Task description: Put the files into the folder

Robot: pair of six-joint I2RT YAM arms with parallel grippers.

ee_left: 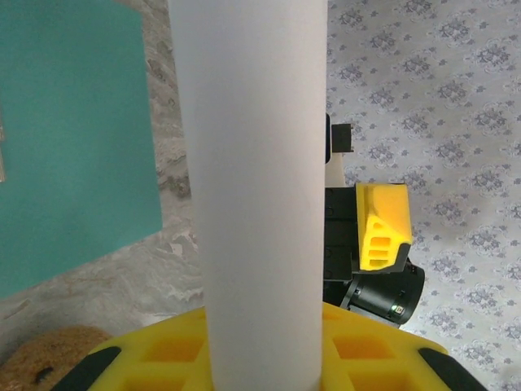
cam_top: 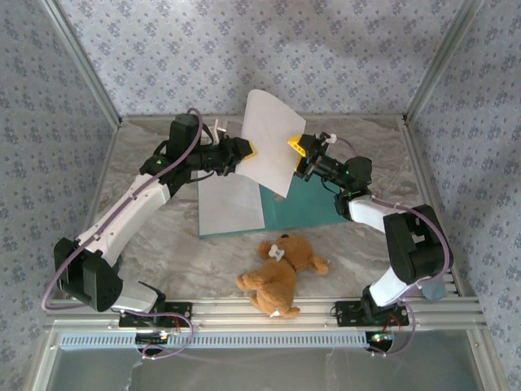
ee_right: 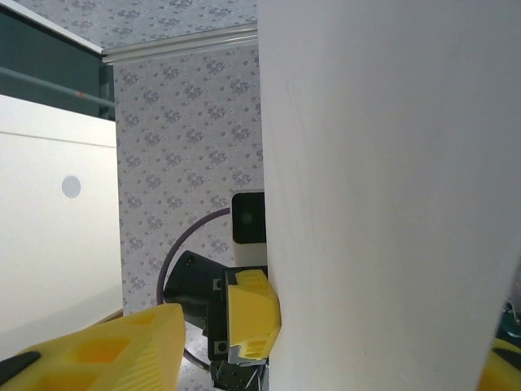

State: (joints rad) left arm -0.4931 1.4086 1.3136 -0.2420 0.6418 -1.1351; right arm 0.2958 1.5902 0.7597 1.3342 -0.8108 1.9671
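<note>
One white file (cam_top: 273, 140) stands upright in the air above the table's back middle. My left gripper (cam_top: 247, 152) is shut on its left edge; in the left wrist view the sheet (ee_left: 256, 163) rises from between the yellow fingers (ee_left: 163, 358). My right gripper (cam_top: 297, 147) is at the sheet's right edge, open, its jaws straddling the paper (ee_right: 383, 204) with a gap showing beside one finger (ee_right: 98, 350). The teal folder (cam_top: 305, 208) lies open on the table below, with a second white file (cam_top: 230, 204) on its left half.
A brown teddy bear (cam_top: 281, 273) lies in front of the folder, between the two arm bases. Patterned walls close the table at the back and sides. A metal rail (cam_top: 269, 311) runs along the near edge.
</note>
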